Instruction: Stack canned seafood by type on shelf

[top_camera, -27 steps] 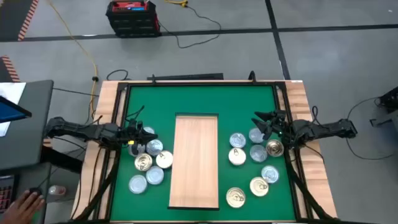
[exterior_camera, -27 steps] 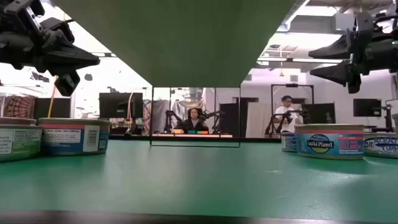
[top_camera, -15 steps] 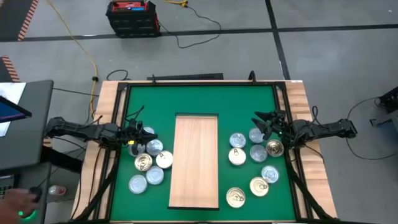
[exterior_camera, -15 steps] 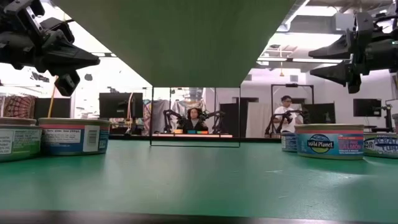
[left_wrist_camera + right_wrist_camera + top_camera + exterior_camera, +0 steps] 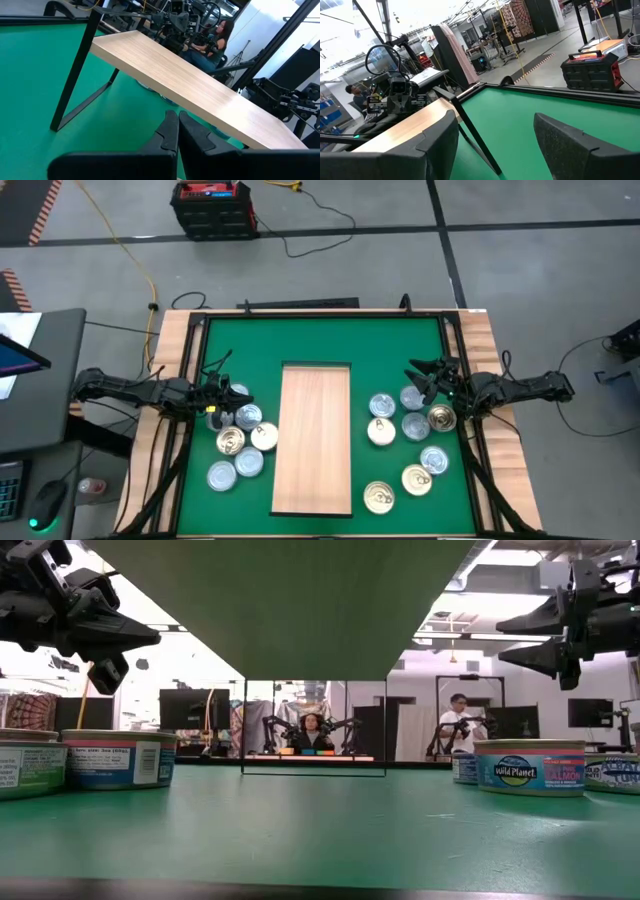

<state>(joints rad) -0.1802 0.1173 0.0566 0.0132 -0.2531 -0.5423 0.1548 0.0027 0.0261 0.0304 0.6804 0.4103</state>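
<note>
— Hovering left of the shelf [image 5: 316,437], the left end effector [image 5: 236,393] has its fingers pressed together, pinching nothing, above a cluster of tuna tins [image 5: 240,442].
— And the other side of the shelf?
— The right end effector [image 5: 418,379] hangs there with fingers spread, empty, over the far edge of a second group of tins [image 5: 410,442]. Both groups sit on the green mat [image 5: 325,340]; the shelf top is bare.

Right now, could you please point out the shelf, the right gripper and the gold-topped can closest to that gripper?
shelf [image 5: 315,435], high view, middle of its bare wooden top.
right gripper [image 5: 418,377], high view, midway between its open fingertips.
gold-topped can [image 5: 441,418], high view, centre of its lid, just beside the right arm's wrist.
</note>
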